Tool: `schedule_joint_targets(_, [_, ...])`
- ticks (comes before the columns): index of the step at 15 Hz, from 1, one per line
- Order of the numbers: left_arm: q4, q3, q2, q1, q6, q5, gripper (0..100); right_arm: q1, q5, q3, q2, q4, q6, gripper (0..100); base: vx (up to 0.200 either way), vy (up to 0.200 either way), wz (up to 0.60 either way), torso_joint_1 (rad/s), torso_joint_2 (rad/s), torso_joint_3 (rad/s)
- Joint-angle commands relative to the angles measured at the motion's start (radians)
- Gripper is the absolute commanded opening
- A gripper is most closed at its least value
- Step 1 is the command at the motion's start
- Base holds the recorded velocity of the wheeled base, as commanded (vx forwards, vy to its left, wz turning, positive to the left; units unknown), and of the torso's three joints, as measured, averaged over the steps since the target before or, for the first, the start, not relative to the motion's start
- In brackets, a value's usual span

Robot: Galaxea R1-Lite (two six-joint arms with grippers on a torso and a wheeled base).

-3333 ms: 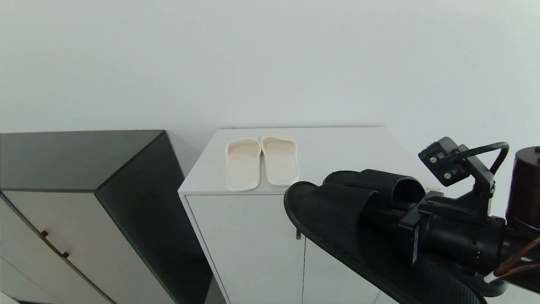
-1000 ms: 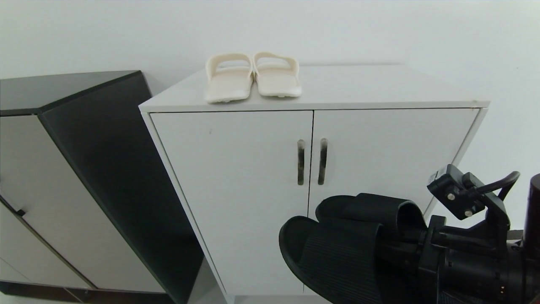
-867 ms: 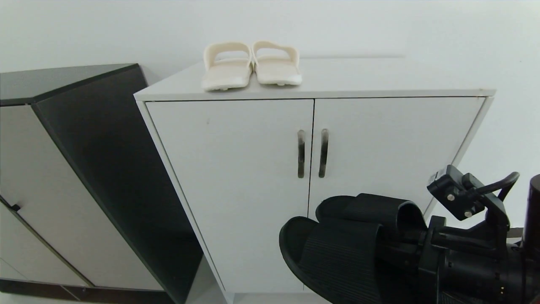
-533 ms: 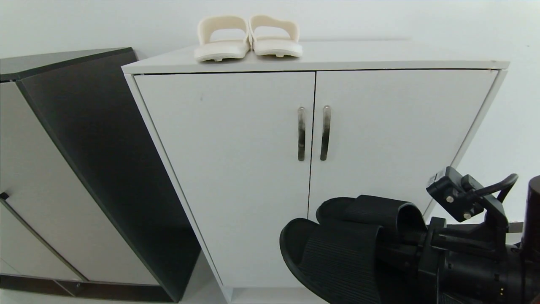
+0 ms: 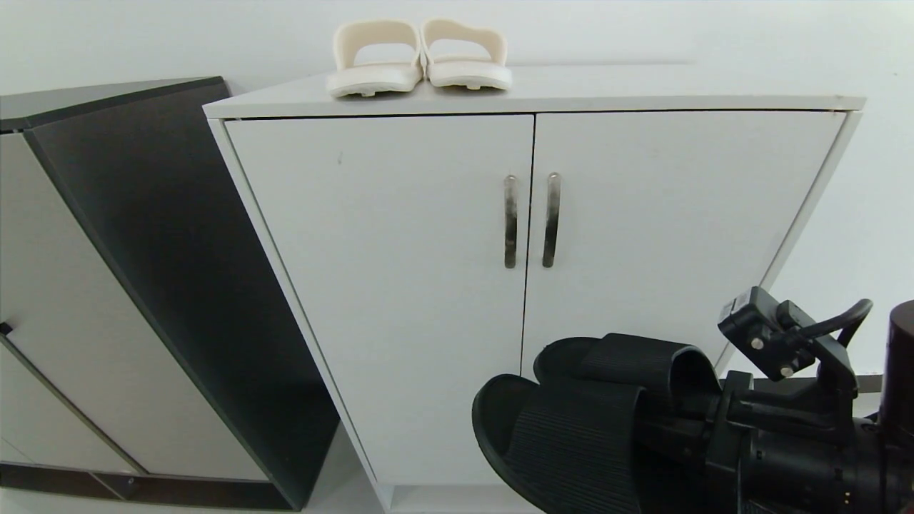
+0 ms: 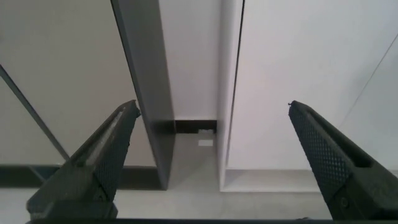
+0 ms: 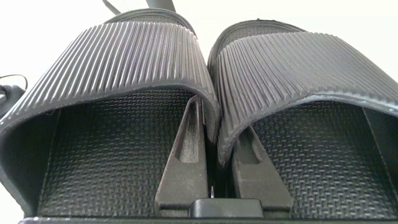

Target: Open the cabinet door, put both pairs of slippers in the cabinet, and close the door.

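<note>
A white two-door cabinet (image 5: 400, 300) stands before me, both doors shut, with two dark vertical handles (image 5: 510, 221) at the middle seam. A cream pair of slippers (image 5: 420, 57) sits on its top, toward the left. A black pair of slippers (image 5: 578, 421) hangs low in front of the right door, held by my right gripper (image 7: 211, 165), whose fingers pinch the two inner straps together. In the left wrist view my left gripper (image 6: 211, 137) is open, its fingers (image 6: 102, 162) spread wide, facing the gap between the white cabinet (image 6: 298, 93) and the dark one.
A dark cabinet (image 5: 143, 285) with pale drawer fronts stands close on the left of the white one, with a narrow gap (image 6: 196, 134) between them. A plain white wall runs behind.
The head view has tilted downward, so the cabinet front now shows fully. The right gripper still carries the black slippers at about the same place.
</note>
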Motion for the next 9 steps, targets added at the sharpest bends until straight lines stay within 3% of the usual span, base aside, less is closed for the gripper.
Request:
schedule_joint_targets(1, [-0.003, -0.03, 0.008, 0.0, 0.013, 0.0, 100, 0.001, 0.0, 0.001, 0.004, 0.0, 0.0, 0, 0.0, 0.0, 0.0, 0.0, 0.0, 0.0])
schedule_joint_targets(3, [0.019, -0.239, 0.126, -0.001, -0.101, -0.012, 100, 0.001, 0.0, 0.001, 0.004, 0.0, -0.002, 0, 0.0, 0.0, 0.0, 0.0, 0.0, 0.0])
schedule_joint_targets(5, [0.009, -0.268, 0.294, -0.004, -0.066, -0.155, 100, 0.002, -0.001, 0.002, 0.005, 0.0, -0.011, 0, 0.0, 0.0, 0.0, 0.0, 0.0, 0.0])
schedule_joint_targets(6, [-0.009, -0.273, 0.361, -0.004, -0.067, -0.206, 100, 0.002, -0.001, 0.007, 0.004, 0.0, -0.014, 0, 0.0, 0.0, 0.0, 0.0, 0.0, 0.0])
schedule_joint_targets(9, [-0.241, -0.297, 0.631, -0.006, -0.07, -0.388, 100, 0.002, -0.001, 0.014, 0.004, -0.002, -0.016, 0, 0.0, 0.0, 0.0, 0.0, 0.0, 0.0])
